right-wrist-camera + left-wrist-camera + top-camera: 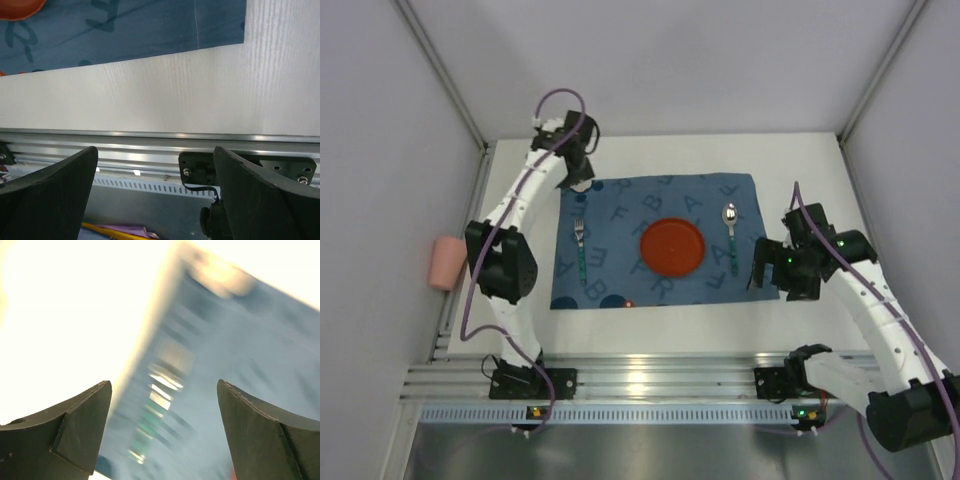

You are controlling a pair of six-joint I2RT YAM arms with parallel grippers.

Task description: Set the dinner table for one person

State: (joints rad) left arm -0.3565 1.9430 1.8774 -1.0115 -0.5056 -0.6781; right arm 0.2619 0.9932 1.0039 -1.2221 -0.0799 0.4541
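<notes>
Two black fingers of the left gripper (580, 182) hang above the far left corner of a blue rectangular cloth placemat (620, 240) printed with darker letters. In the left wrist view these fingers (75, 430) stand wide apart with nothing between them. Everything below is smeared, showing only the placemat (250, 355), a blurred streak of the fork (160, 395), and the overexposed counter (60, 315).

The placemat lies flat on the large matte white rectangular counter (660, 335), roughly central on it. A ribbed aluminium rail (640, 380) runs along the counter's near edge, on the near side of the placemat.

On the placemat, just right of its middle, sits a round orange plastic plate (673, 247). A metal fork with a green handle (580, 250) lies on the left part of the placemat, tines pointing away. A metal spoon with a green handle (730, 235) lies on the right part, bowl pointing away. Both are apart from the plate.

The right gripper (767, 265) hovers at the placemat's right edge, near its near right corner. Its fingers (55, 190) are spread and carry nothing. Between them the right wrist view shows bare counter (175, 90), the rail (150, 145), the placemat's near edge (150, 25) and a sliver of the plate (20, 7).

A pale pink cup (446, 263) lies well to the left of the placemat, beyond the counter's left edge.
</notes>
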